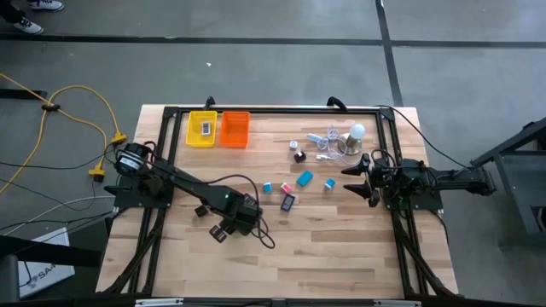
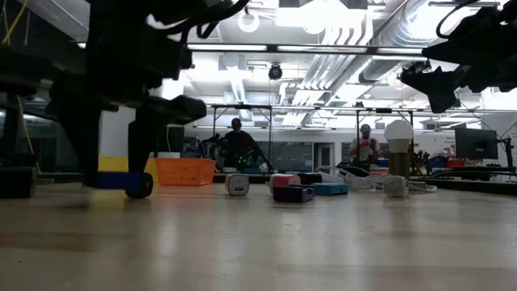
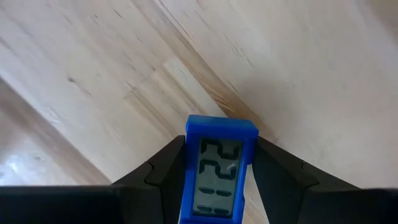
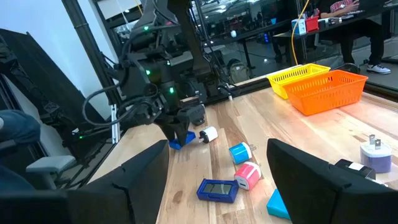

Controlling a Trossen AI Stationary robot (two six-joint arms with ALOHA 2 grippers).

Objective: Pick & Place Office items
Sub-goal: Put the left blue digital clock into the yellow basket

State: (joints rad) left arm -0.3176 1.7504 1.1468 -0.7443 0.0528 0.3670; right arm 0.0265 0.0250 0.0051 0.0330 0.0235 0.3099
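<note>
Blue-cased, with a small grey display, the item point(image 3: 219, 169) sits clamped between the left gripper's point(image 3: 217, 180) fingers, apparently gripped across its narrow sides so it can be carried off. In the high view that arm reaches to the lower centre of the worktop point(image 1: 341, 247), wrist bent low over the wood. Other office items point(image 1: 294, 183) lie scattered mid-frame; yellow point(image 1: 202, 129) and orange point(image 1: 235, 129) baskets stand upper left. Right gripper point(image 1: 357, 181) waits at right, fingers wide, holding nothing.

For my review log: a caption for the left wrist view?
Left pincer shut on a blue digital timer, display showing, above the wooden tabletop.
</note>
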